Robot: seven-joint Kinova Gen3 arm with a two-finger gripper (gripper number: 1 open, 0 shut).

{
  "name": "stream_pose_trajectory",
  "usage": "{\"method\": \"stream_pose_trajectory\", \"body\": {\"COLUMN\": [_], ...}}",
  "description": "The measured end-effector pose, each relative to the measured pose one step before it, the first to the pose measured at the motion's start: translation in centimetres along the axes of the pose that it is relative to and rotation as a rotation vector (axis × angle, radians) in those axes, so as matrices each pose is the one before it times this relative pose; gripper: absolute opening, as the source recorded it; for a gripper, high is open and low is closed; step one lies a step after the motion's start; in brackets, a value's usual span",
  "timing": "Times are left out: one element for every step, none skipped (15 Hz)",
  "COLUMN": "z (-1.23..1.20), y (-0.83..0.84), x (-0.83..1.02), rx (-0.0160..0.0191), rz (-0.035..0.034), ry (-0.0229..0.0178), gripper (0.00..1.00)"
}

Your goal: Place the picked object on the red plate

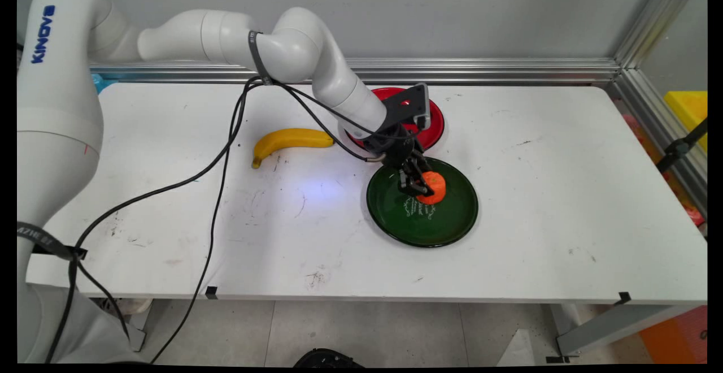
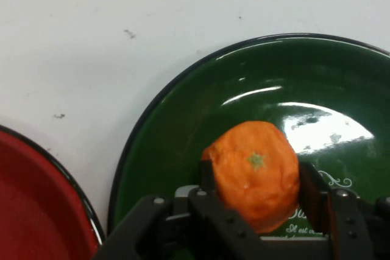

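Observation:
An orange fruit (image 1: 434, 187) (image 2: 256, 173) sits over the middle of a dark green plate (image 1: 452, 220) (image 2: 183, 126). My gripper (image 1: 421, 187) (image 2: 255, 181) is shut on it, one black finger pressed against each side. Whether the orange rests on the plate or hangs just above it cannot be told. A red plate (image 1: 435, 121) (image 2: 30, 211) lies just behind the green one, partly hidden by the arm's wrist. A yellow banana (image 1: 288, 140) lies on the white table to the left of both plates.
Black cables hang from the arm and trail across the table's left half to its front edge. An aluminium rail runs along the back wall and down the right side. A yellow bin (image 1: 689, 110) stands beyond the right edge.

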Motion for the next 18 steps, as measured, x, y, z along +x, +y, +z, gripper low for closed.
{"method": "stream_pose_trajectory", "body": {"z": [-0.054, -0.139, -0.253, -0.305, -0.474, -0.68, -0.481, -0.436, -0.683, -0.854, -0.888, -0.757, -0.89, -0.852, -0.654, -0.709, -0.625, -0.49], "y": [0.038, 0.0, -0.044, -0.062, -0.101, -0.163, -0.11, -0.11, -0.166, -0.241, -0.299, -0.3, -0.43, -0.511, -0.454, -0.572, -0.559, -0.441], "x": [0.029, 0.101, 0.177, 0.197, 0.303, 0.386, 0.249, 0.206, 0.26, 0.279, 0.211, 0.1, 0.01, -0.123, -0.158, -0.36, -0.468, -0.438], "rx": [-0.00187, -0.00082, -0.00054, -0.00015, 0.00079, 0.00089, 0.00065, 0.00087, 0.00145, 0.00219, 0.00197, 0.00251, 0.00469, 0.00604, 0.0053, 0.00702, 0.00652, 0.00549], "rz": [-0.00062, 0.00019, -0.00008, 0.00033, 0.00109, 0.00193, 0.00154, 0.0013, 0.00202, 0.00275, 0.00551, 0.00539, 0.00672, 0.00765, 0.0066, 0.00692, 0.00586, 0.00452], "ry": [-0.00057, 0.0005, 0.00138, 0.00209, 0.00357, 0.00376, 0.002, 0.00152, 0.0016, 0.00139, -0.0011, -0.00228, -0.00407, -0.00631, -0.00609, -0.0095, -0.01, -0.00812], "gripper": [0.0, 0.0, 0.0, 0.0, 0.0, 0.0, 0.0, 0.0, 0.0, 0.0, 0.0, 0.0, 0.0, 0.0, 0.0, 0.0, 0.0, 0.0]}}
